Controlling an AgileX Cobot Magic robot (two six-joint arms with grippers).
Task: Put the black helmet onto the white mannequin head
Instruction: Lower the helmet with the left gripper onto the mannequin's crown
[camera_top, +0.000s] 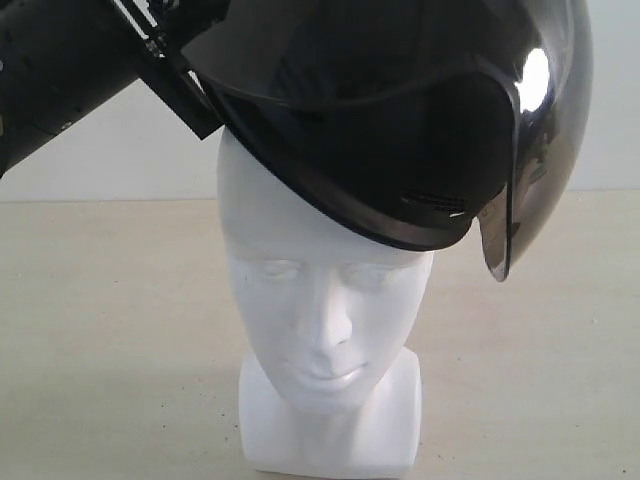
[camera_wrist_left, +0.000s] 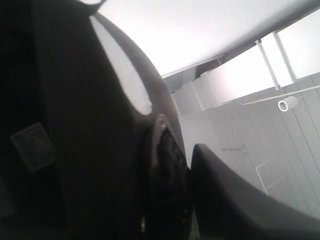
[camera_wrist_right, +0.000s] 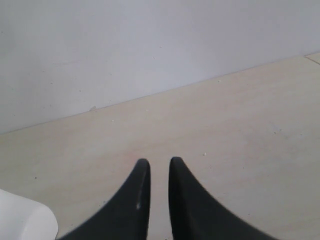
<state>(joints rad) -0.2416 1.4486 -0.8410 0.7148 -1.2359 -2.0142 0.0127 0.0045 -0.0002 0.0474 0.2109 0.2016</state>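
The black helmet (camera_top: 400, 120) hangs tilted over the white mannequin head (camera_top: 320, 320), its lower rim resting on the crown and forehead. Its smoky visor (camera_top: 545, 130) is flipped out on the right side. The head stands upright on its blocky neck base, face fully visible. My left gripper (camera_top: 175, 75) reaches in from the upper left and is shut on the helmet's rim. In the left wrist view the helmet (camera_wrist_left: 90, 125) fills about the left half of the frame, its edge pinched at my left gripper (camera_wrist_left: 187, 200). My right gripper (camera_wrist_right: 159, 162) hovers over bare table, shut to a narrow slit with nothing in it.
The beige table (camera_top: 100, 300) stretches around the head, with a pale wall (camera_top: 110, 150) behind it. A white rounded corner (camera_wrist_right: 20, 222) shows at the edge of the right wrist view, beside the right gripper.
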